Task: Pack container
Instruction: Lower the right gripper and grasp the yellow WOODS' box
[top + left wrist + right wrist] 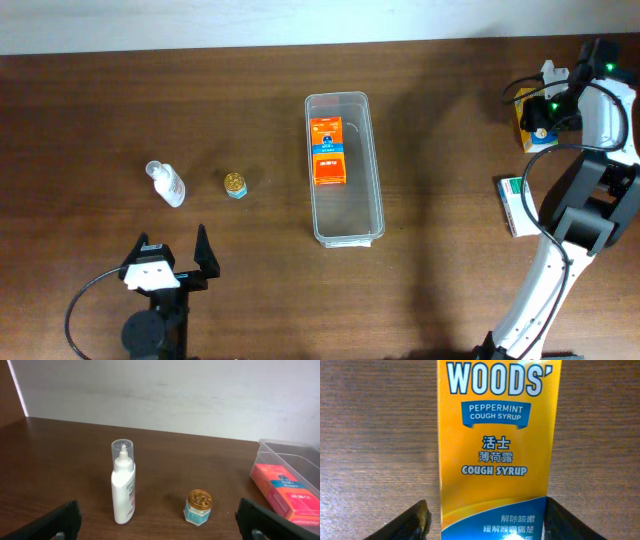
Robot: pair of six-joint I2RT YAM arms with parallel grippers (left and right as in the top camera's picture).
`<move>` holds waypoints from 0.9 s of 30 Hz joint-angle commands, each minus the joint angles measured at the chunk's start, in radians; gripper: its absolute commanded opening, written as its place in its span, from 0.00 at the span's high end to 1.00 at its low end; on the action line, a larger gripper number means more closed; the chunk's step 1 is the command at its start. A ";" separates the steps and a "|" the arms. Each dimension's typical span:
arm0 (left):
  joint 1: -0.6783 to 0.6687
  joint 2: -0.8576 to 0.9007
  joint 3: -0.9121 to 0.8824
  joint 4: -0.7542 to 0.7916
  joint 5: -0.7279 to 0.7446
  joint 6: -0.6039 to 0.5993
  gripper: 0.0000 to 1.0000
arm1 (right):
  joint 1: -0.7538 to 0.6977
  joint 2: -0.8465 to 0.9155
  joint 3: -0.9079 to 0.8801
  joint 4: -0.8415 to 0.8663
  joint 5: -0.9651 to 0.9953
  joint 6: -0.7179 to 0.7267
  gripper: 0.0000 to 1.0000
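Only the orange box (328, 150) sits in the container (375, 150); bottle (166, 183), jar (235, 185) (nine o'clock) and green box (512, 205) wait. The left jaws gape empty; the right jaws straddle the syrup box (495, 450), unclamped.

My two arms, black and white.
My left gripper (172, 255) has black fingers (203, 250) beside a white block, with a black cable (72, 305) looping off; my right arm (535, 290) is white-shelled with black joints, green lights (607, 68) and black cables.

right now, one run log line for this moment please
container: orange box inside | left gripper: open, facing bottle and jar | right gripper: open, straddling cough syrup box
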 commanded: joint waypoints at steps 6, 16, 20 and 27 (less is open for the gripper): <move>-0.004 -0.007 -0.005 -0.004 -0.007 -0.006 0.01 | -0.005 0.020 -0.007 0.003 0.008 0.005 0.43; -0.004 -0.007 -0.005 -0.004 -0.007 -0.006 0.00 | -0.002 0.020 -0.006 -0.003 -0.001 0.039 0.52; -0.004 -0.007 -0.005 -0.004 -0.007 -0.006 0.01 | -0.002 0.020 -0.002 -0.020 -0.002 0.040 0.55; -0.004 -0.007 -0.005 -0.004 -0.007 -0.006 0.01 | -0.001 0.016 0.059 -0.062 -0.045 0.066 0.55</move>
